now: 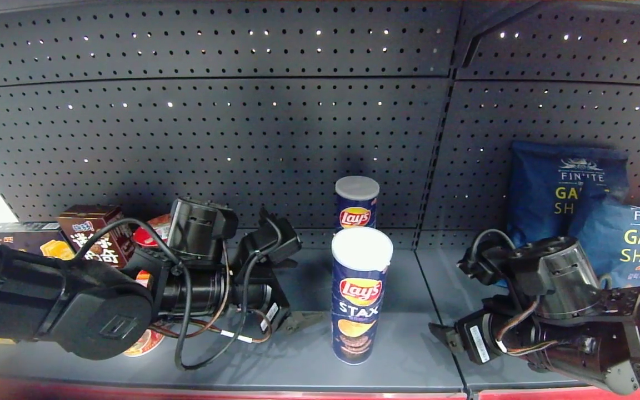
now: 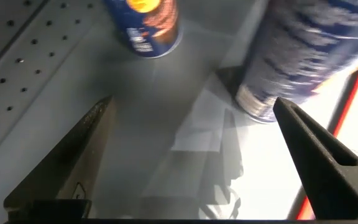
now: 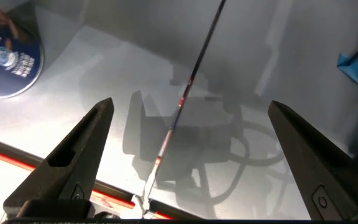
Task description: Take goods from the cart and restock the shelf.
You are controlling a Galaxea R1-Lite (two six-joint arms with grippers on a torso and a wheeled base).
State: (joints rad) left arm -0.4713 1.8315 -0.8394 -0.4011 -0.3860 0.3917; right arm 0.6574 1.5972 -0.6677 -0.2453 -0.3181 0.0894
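Two blue chip cans stand on the grey shelf [image 1: 298, 361]. The front can [image 1: 361, 294] has a white lid, and the rear can [image 1: 356, 203] is close to the pegboard. My left gripper [image 1: 304, 319] lies low on the shelf just left of the front can, open and holding nothing. In the left wrist view the left gripper [image 2: 192, 106] faces the front can [image 2: 297, 56] and the rear can [image 2: 145, 25]. My right gripper [image 1: 440, 332] sits low to the right of the front can, open and empty. The right wrist view shows the right gripper [image 3: 191, 106] over the shelf seam, with the can's base [image 3: 8, 56] off to one side.
A brown snack box [image 1: 98, 236], a dark box [image 1: 23, 238] and red-lidded cups [image 1: 152, 226] crowd the shelf's left end behind my left arm. Two blue shrimp-chip bags [image 1: 564, 189] [image 1: 639, 239] lean at the right. A red strip [image 1: 214, 393] marks the shelf's front edge.
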